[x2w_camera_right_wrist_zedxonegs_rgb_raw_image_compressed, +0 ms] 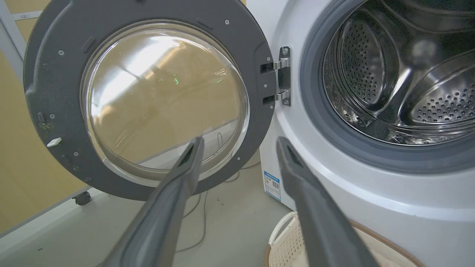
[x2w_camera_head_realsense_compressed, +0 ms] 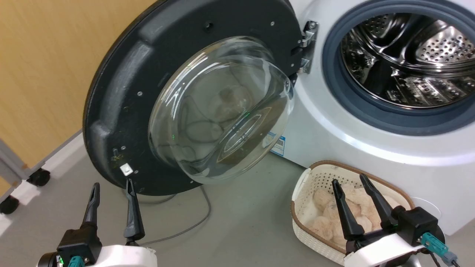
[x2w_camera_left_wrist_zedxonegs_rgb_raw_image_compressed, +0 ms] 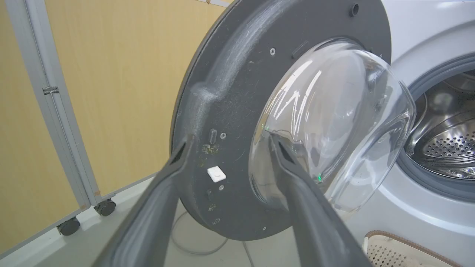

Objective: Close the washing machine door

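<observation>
Washing machine door (x2w_camera_head_realsense_compressed: 122, 111): found swung wide open, left of the washing machine (x2w_camera_head_realsense_compressed: 334, 122), hung from a metal hinge (x2w_camera_head_realsense_compressed: 308, 44) on its right edge. Judged rigid and heavy but free to pivot. Judged the glass bowl (x2w_camera_head_realsense_compressed: 222, 111) smooth, slippery and breakable, best avoided. Favoured a push against the black frame's far left edge, opposite the hinge, for leverage. Found the left gripper (x2w_camera_head_realsense_compressed: 112, 182) near the door's lower rim, fingers spread, holding nothing; the right gripper (x2w_camera_head_realsense_compressed: 348, 178) likewise spread, over a lattice basket (x2w_camera_head_realsense_compressed: 300, 185).
</observation>
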Robot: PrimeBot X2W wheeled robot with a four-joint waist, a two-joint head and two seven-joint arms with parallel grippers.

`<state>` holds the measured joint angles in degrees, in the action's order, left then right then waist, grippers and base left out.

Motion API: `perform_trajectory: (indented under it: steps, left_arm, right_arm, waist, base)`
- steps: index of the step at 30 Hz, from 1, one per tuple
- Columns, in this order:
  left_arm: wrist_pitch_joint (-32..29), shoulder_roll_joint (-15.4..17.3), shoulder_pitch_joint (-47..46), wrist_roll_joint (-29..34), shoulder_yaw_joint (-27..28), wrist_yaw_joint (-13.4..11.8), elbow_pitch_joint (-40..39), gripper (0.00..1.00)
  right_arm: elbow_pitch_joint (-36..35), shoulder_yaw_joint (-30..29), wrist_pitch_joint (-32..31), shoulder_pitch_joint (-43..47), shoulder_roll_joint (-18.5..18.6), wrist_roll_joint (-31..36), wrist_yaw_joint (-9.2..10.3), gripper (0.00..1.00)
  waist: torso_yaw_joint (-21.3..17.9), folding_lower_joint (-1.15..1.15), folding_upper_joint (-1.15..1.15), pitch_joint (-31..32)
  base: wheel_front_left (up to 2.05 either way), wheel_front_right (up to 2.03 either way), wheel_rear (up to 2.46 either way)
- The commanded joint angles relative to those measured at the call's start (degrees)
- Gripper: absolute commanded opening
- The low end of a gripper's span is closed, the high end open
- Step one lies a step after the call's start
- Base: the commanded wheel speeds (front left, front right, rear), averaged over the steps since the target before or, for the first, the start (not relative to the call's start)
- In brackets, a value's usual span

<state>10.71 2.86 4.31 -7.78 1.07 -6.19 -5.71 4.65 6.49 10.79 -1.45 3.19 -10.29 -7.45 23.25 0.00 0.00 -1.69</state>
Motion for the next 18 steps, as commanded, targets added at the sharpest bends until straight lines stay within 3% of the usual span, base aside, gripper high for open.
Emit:
perform_trajectory:
  steps: [1,18]
  left_arm:
    - [0.62,0.01,0.8,-0.41,0.15,-0.45,-0.33,1.0]
    - [2.65,0.01,1.81,-1.82,0.1,-1.84,-1.43,1.0]
  right_arm:
    - [0.19,0.25,0.53,-0.92,0.1,-0.61,-0.03,1.0]
    - [1.22,1.57,2.56,-1.47,0.43,-2.66,-0.03,1.0]
  waist:
    - [0.35,0.0,0.0,-0.05]
    - [4.61,0.0,0.0,-0.37]
  base:
    - [-0.06,-0.06,-0.06]
    - [-0.01,-0.01,-0.01]
